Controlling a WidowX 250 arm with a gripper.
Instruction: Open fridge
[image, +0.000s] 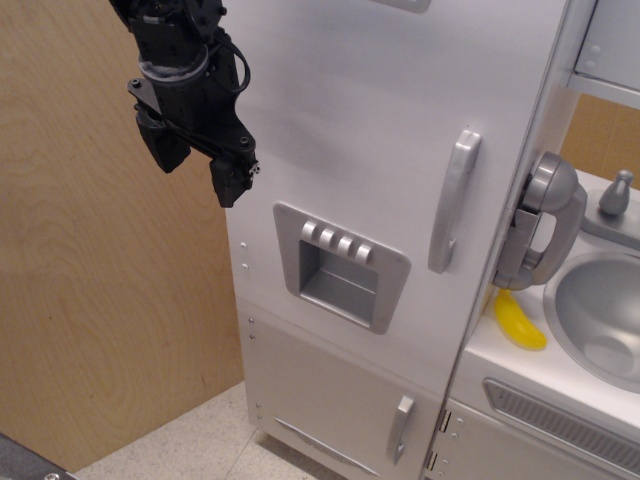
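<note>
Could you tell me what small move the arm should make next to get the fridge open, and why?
Probably a sideways travel toward the vertical silver handle. The fridge door looks fully closed, and the end effector hangs open by the cabinet's left edge, touching nothing, with the ice-dispenser panel lying between it and the handle. It seems it must close that gap before any grasp.

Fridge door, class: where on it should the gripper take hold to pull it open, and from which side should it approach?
Grip the vertical silver handle on the fridge door, probably mid-length. It stands off the door face, so fingers could close across it from the front. The gripper hangs open up and left of it, so it would need to travel right across the door.
</note>
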